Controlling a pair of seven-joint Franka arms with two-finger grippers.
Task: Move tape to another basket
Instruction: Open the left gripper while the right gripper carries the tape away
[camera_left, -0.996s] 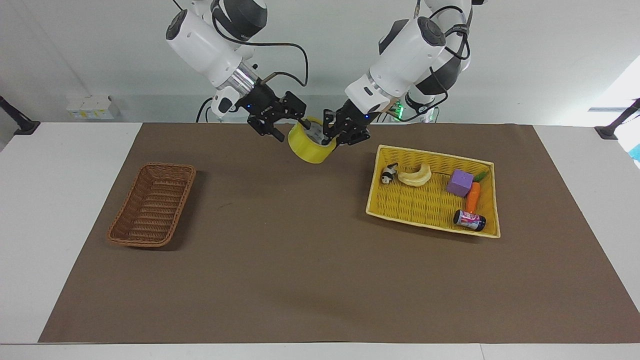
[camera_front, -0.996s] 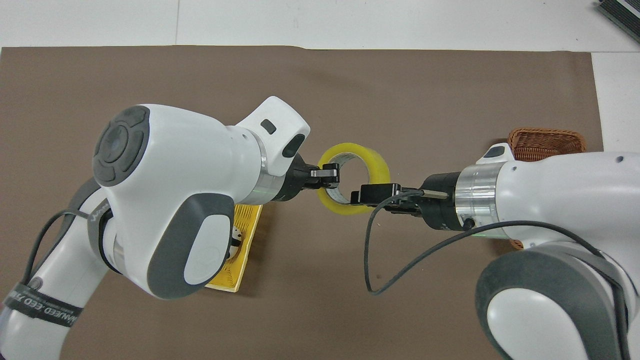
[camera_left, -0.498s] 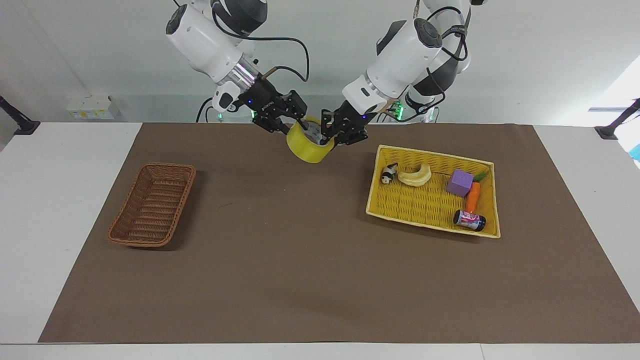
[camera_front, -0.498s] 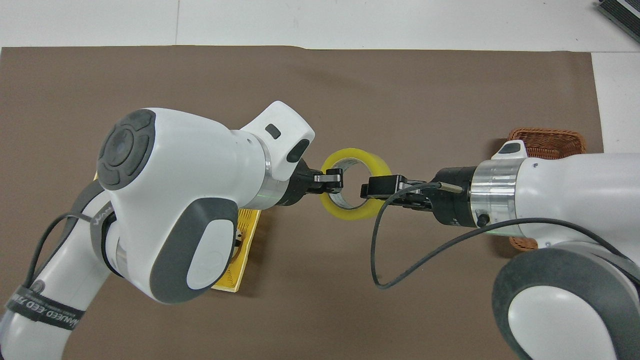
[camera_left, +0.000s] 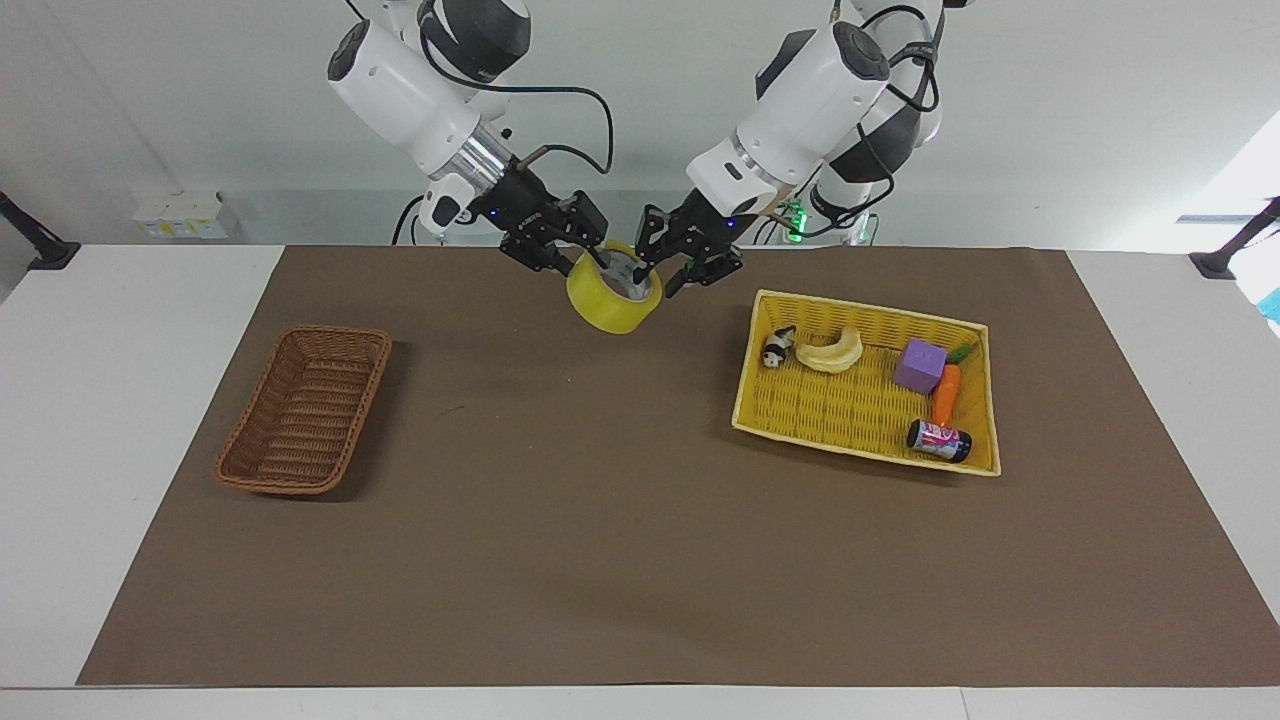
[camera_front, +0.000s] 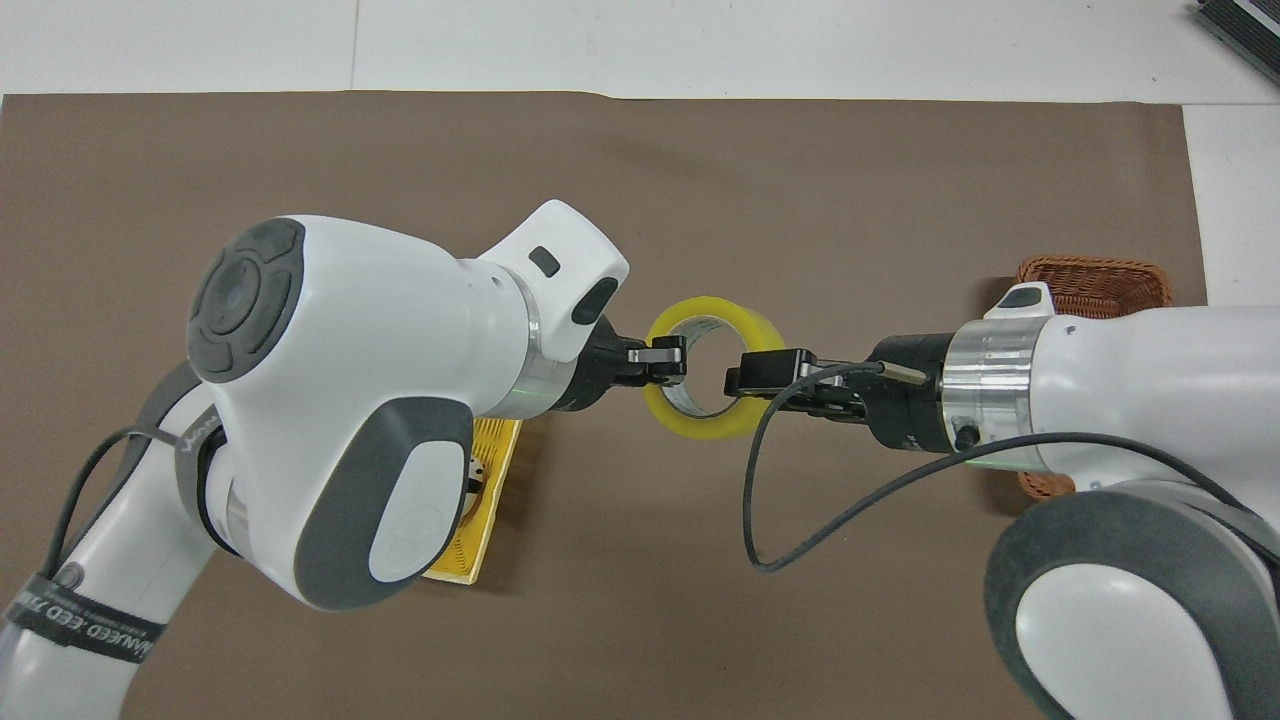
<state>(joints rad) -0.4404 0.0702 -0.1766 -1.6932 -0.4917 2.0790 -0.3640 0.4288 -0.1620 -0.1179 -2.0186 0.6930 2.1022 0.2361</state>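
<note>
The tape (camera_left: 610, 300), a yellow ring, hangs in the air between both grippers, over the brown mat close to the robots. My right gripper (camera_left: 585, 262) is shut on the tape's rim on the side toward the small brown wicker basket (camera_left: 300, 335). My left gripper (camera_left: 660, 278) is open, its fingers still astride the other side of the rim. In the overhead view the tape (camera_front: 712, 425) sits between the left gripper (camera_front: 665, 362) and the right gripper (camera_front: 745, 378). The brown basket (camera_front: 1095, 280) stands empty at the right arm's end.
A bright yellow basket (camera_left: 860, 312) at the left arm's end holds a banana (camera_left: 832, 352), a purple cube (camera_left: 920, 365), a carrot (camera_left: 946, 392), a can (camera_left: 940, 440) and a small panda toy (camera_left: 776, 348). A brown mat covers the table.
My right gripper, already at the tape, shut on its rim. My left gripper's fingers have spread. The tape shifted slightly toward the right arm's end.
</note>
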